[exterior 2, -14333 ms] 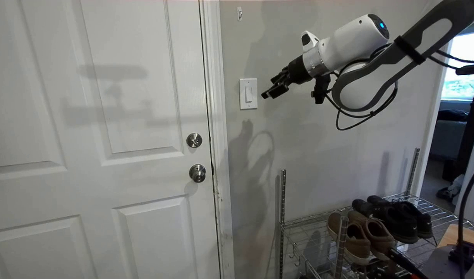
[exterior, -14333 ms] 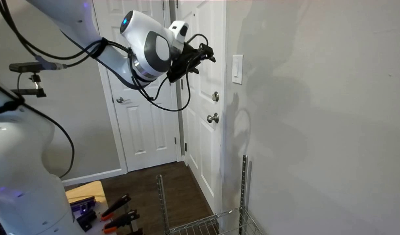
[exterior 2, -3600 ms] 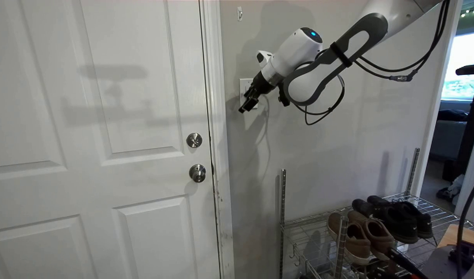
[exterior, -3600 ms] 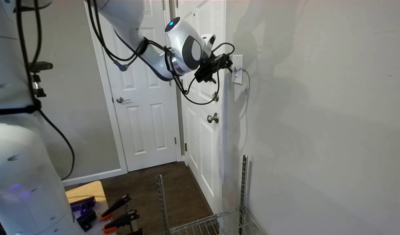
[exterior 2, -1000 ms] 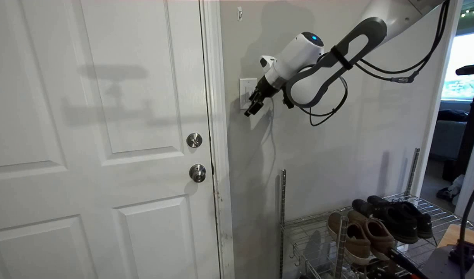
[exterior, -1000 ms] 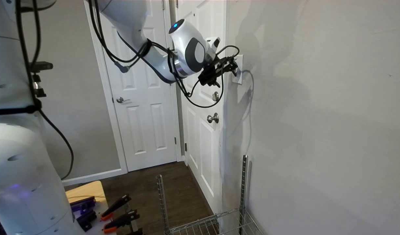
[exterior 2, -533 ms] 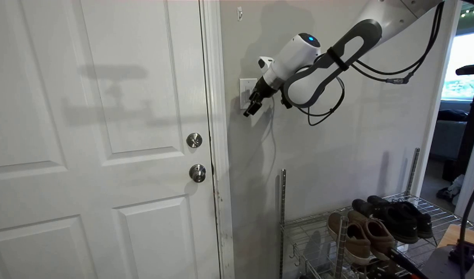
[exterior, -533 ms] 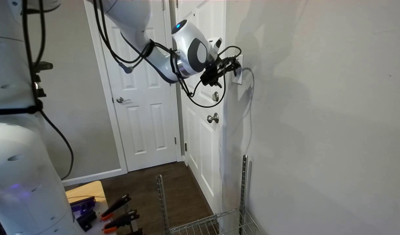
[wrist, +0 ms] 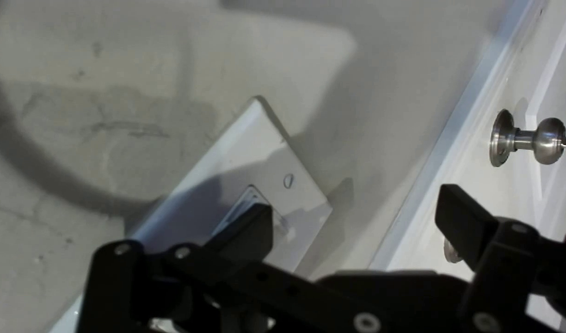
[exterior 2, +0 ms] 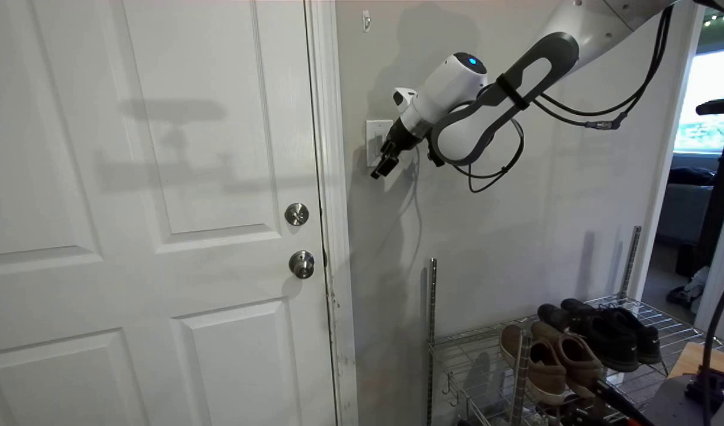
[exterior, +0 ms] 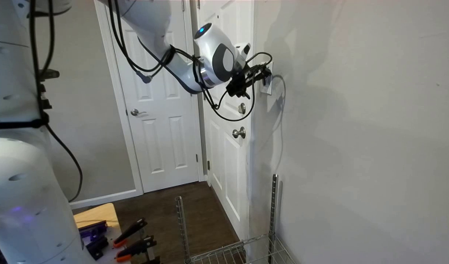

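Observation:
My black gripper (wrist: pixel 354 215) is open at the wall with nothing between its fingers. A white light switch plate (wrist: pixel 246 171) lies close in front of it, tilted in the wrist view. The left finger (wrist: pixel 250 231) overlaps the plate's rocker (wrist: pixel 234 210) and hides much of it; contact cannot be judged. The right finger (wrist: pixel 468 222) lies over the white door and partly covers a round metal fitting (wrist: pixel 451 252). In both exterior views the gripper (exterior: pixel 259 85) reaches the switch plate (exterior 2: pixel 372 133) from the arm's side, angled downward, and covers part of it.
The white door (exterior 2: pixel 220 284) has a deadbolt (exterior 2: pixel 297 214) and a doorknob (exterior 2: pixel 301 264) beside the switch. A wire rack's post (exterior 2: pixel 432 307) rises below, with brown shoes (exterior 2: pixel 545 370) and black shoes (exterior 2: pixel 616 337) on its shelf. A black cable (exterior: pixel 230 120) loops under the wrist.
From well short of the wall, my arm has extended to the switch plate. Over the last second the gripper has edged slightly toward the plate. It shows no opening or shutting.

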